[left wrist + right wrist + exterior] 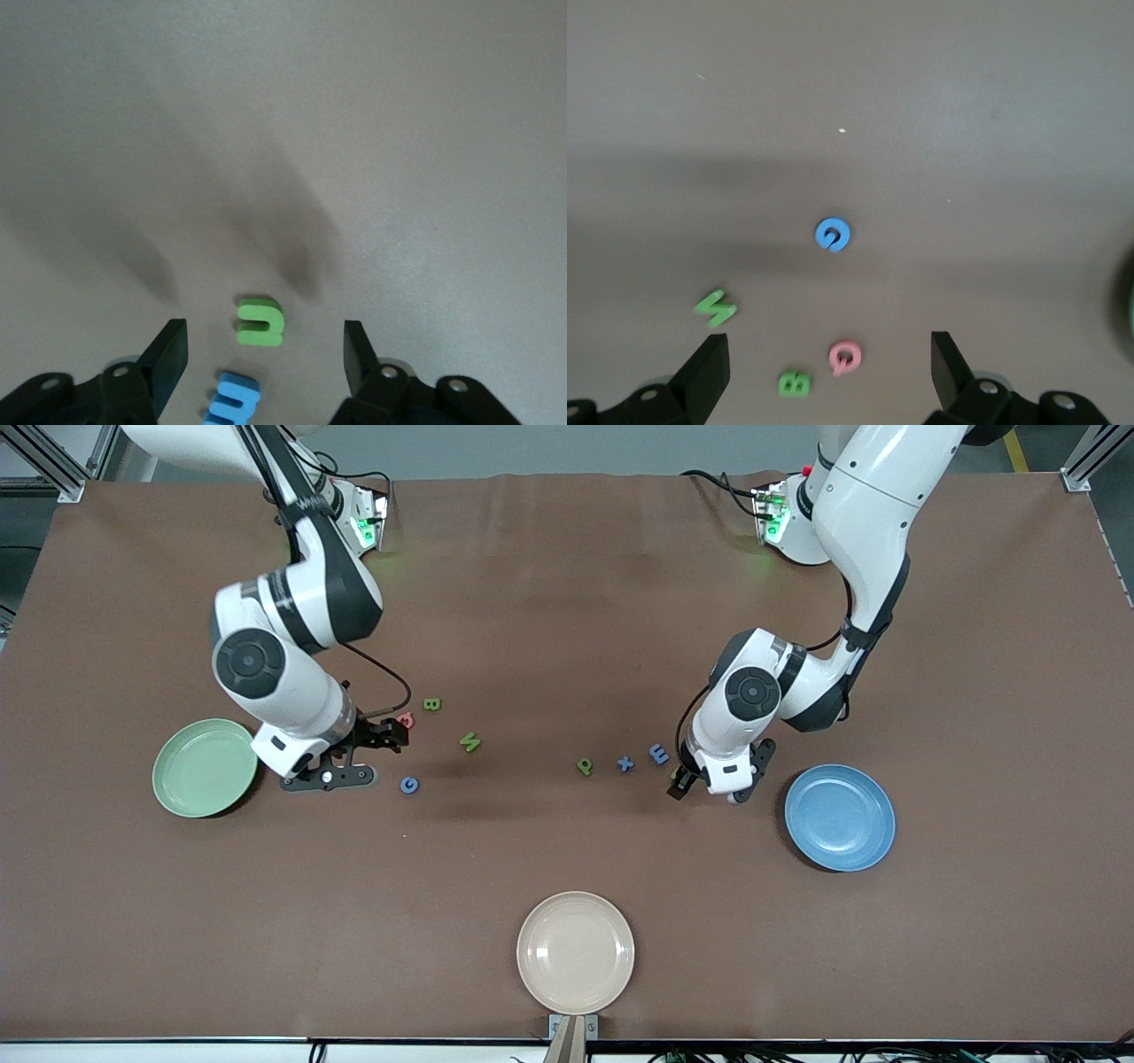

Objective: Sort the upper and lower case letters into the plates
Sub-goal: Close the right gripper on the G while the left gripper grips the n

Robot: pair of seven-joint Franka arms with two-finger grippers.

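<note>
Toward the right arm's end lie a green B [431,704], a red Q [406,720], a green N [470,741] and a blue G [408,785]. My right gripper [392,737] hangs open over the Q [845,357] and B [795,383], holding nothing. Mid-table lie a green P [585,766], a blue x [625,763] and a blue E [659,755]. My left gripper [685,779] stands low and open astride a small green letter [260,322], its fingers [168,359] apart from it; the E [232,398] lies beside. The green plate [205,767] and blue plate [839,817] hold no letters.
A cream plate [576,952] sits near the table's front edge, midway between the arms. The brown table cover [567,602] runs bare toward the robots' bases. The right arm's wrist stands above the green plate's rim.
</note>
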